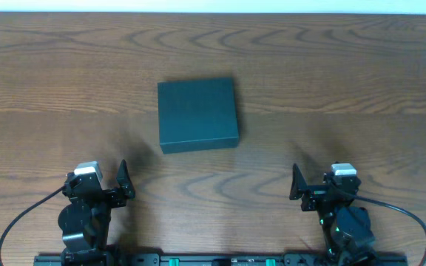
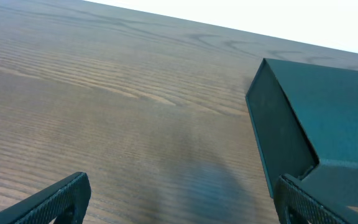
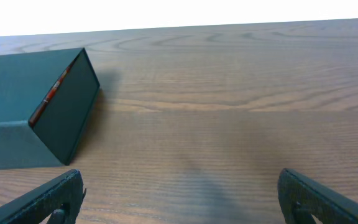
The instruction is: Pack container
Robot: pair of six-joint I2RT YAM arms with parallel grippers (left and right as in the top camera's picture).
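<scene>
1. Wood-grain table (image 1: 346, 74), brown, with a pale strip of background along the far edge.
2. The container (image 1: 197, 114), a dark-teal square box, sits flat near the middle of the table, lid down. Nothing rests on it.
3. The left gripper (image 1: 97, 183) is at the near left edge, well apart from the container. In the left wrist view its fingers (image 2: 55, 199) stand wide apart with only bare wood between them. The container's (image 2: 328, 112) corner shows ahead and to the right.
4. The right gripper (image 1: 325, 185) is at the near right edge, also well apart from the container. In the right wrist view its fingers (image 3: 48, 199) are spread wide, holding nothing. The container (image 3: 23, 87) lies ahead and to the left.
5. A thin orange-red streak (image 3: 51, 93) shows along the upper seam of the container's side face in the right wrist view. Cannot tell what it is.
6. A black cable (image 1: 21, 214) loops out from each gripper.
</scene>
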